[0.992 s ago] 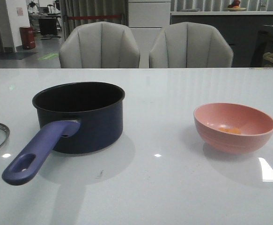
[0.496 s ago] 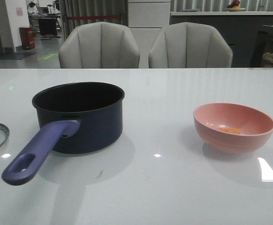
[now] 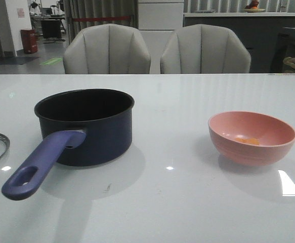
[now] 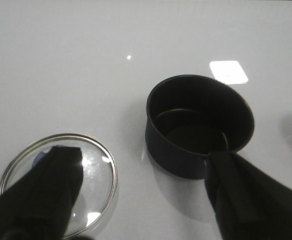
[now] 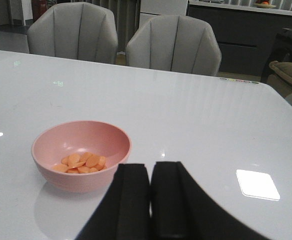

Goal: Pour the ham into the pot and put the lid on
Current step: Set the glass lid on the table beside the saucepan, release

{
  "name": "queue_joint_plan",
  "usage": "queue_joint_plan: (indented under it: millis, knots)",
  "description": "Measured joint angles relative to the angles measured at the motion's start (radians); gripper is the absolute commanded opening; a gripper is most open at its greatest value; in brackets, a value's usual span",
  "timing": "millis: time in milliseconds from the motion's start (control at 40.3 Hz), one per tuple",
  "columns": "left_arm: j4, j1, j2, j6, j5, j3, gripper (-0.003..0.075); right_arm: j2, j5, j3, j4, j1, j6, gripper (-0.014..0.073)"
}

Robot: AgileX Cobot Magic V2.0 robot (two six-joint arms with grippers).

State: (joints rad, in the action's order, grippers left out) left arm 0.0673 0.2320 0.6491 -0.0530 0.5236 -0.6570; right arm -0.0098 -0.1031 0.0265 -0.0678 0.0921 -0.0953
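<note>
Pot [image 3: 89, 126] is sitting left of centre on the white table [image 3: 177, 202], handle pointing toward the camera, interior empty. Lid [image 4: 60, 182] is lying flat on the table just beside the pot, apart from it, only its rim showing at the front view's left edge. Left gripper [image 4: 140, 195] is hanging above both, fingers wide apart, holding nothing. Pink bowl [image 3: 252, 137] is standing well apart to the right, ham [image 5: 81, 163] lying inside as several orange slices. Right gripper [image 5: 151, 200] is sitting near the bowl, fingers pressed together, empty. Nothing is lying between pot and bowl. Two grey chairs [image 3: 107, 49] are standing behind the table; a dim room beyond.
</note>
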Motion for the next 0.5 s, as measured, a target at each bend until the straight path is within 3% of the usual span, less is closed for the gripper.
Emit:
queue_joint_plan:
  millis: [496]
  knots:
    - [-0.048,0.159,-0.396,0.000,-0.049,0.223,0.0529,0.000,0.000,0.000,0.000,0.000,0.000,0.0166]
